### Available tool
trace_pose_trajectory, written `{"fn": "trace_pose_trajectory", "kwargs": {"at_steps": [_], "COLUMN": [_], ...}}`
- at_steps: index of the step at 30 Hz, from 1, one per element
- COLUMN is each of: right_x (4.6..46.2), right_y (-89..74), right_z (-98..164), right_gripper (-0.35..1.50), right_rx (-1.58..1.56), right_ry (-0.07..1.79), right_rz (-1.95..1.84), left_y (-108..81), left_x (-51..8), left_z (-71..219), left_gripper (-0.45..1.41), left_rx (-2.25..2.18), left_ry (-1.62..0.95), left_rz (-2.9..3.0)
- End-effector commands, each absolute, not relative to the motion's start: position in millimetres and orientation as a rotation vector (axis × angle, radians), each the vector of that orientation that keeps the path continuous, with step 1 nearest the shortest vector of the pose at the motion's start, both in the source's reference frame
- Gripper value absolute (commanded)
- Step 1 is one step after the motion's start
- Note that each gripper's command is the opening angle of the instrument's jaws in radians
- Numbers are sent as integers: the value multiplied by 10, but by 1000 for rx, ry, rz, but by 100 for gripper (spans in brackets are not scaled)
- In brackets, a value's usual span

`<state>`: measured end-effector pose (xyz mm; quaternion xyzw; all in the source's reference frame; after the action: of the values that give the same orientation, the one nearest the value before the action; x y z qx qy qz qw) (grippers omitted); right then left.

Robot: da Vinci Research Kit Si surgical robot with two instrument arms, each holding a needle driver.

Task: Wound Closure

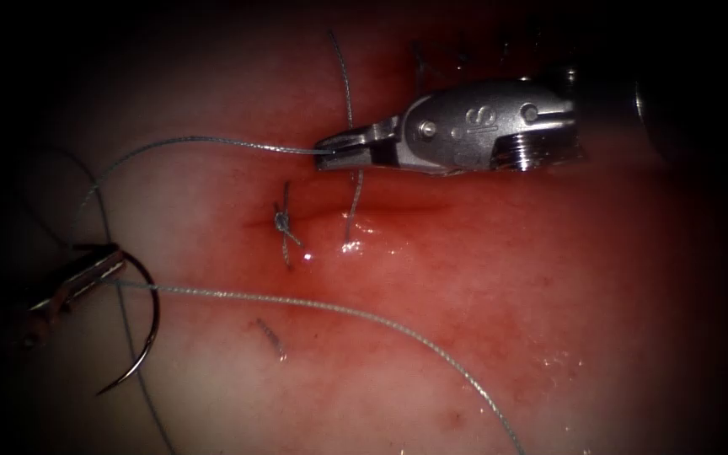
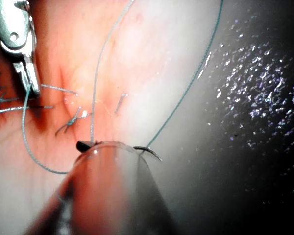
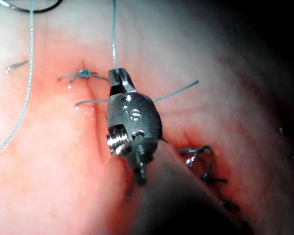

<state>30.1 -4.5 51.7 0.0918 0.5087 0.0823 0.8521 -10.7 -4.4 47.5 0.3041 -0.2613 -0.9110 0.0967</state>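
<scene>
My left tool point(image 1: 109, 258) sits at the far left of the tissue point(image 1: 482, 286), shut on the curved needle point(image 1: 154, 324) near its thread end. The needle hangs free, out of the tissue, left of the cut point(image 1: 381, 209). My right tool point(image 1: 325, 155) is just above the cut, shut on the thread point(image 1: 212, 141), which runs left from its jaws. A tied knot point(image 1: 282, 221) sits at the cut's left end. In the right wrist view the right tool point(image 3: 118, 78) grips the thread point(image 3: 113, 39) beside the knot point(image 3: 83, 74). In the left wrist view the left tool point(image 2: 88, 145) holds the needle point(image 2: 152, 152).
A second strand of thread point(image 1: 364, 316) runs from beside my left tool across the tissue to the lower right. An upright strand point(image 1: 349, 101) crosses the cut behind the right tool. Older stitches point(image 3: 206, 164) lie along the cut. Red fluid point(image 1: 398, 244) wets the tissue.
</scene>
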Motion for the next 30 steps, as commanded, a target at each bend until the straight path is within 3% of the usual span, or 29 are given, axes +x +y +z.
{"fn": "trace_pose_trajectory", "kwargs": {"at_steps": [1, 8, 10, 11, 12, 14, 17, 21, 26, 28, 29, 30], "right_x": [306, 292, 290, 290, 290, 290, 288, 285, 287, 290, 291, 292], "right_y": [-45, -48, -50, -50, -50, -47, -33, -14, -2, -1, -4, -8], "right_z": [521, 518, 516, 515, 514, 510, 501, 495, 504, 513, 517, 524], "right_gripper": [-35, -33, 24, 27, 42, 98, 125, 137, 110, 59, 21, -35], "right_rx": [199, 262, 289, 303, 320, 350, 355, 284, 196, 142, 120, 92], "right_ry": [1074, 1096, 1111, 1119, 1130, 1171, 1259, 1290, 1329, 1339, 1337, 1336], "right_rz": [176, 187, 182, 179, 181, 190, 225, 306, 383, 387, 398, 393], "left_y": [-45, -51, -54, -55, -56, -56, -52, -46, -41, -38, -36, -34], "left_x": [-113, -116, -119, -121, -123, -125, -125, -124, -125, -126, -127, -128], "left_z": [482, 506, 517, 523, 528, 535, 539, 535, 523, 518, 515, 512], "left_gripper": [-45, -45, -45, -45, -45, -45, -45, -45, -45, -45, -45, -45], "left_rx": [903, 869, 864, 862, 859, 864, 862, 862, 861, 858, 862, 871], "left_ry": [-774, -724, -697, -684, -677, -663, -648, -640, -633, -628, -632, -638], "left_rz": [-2695, -2675, -2661, -2653, -2649, -2644, -2564, -2510, -2469, -2464, -2467, -2469]}}
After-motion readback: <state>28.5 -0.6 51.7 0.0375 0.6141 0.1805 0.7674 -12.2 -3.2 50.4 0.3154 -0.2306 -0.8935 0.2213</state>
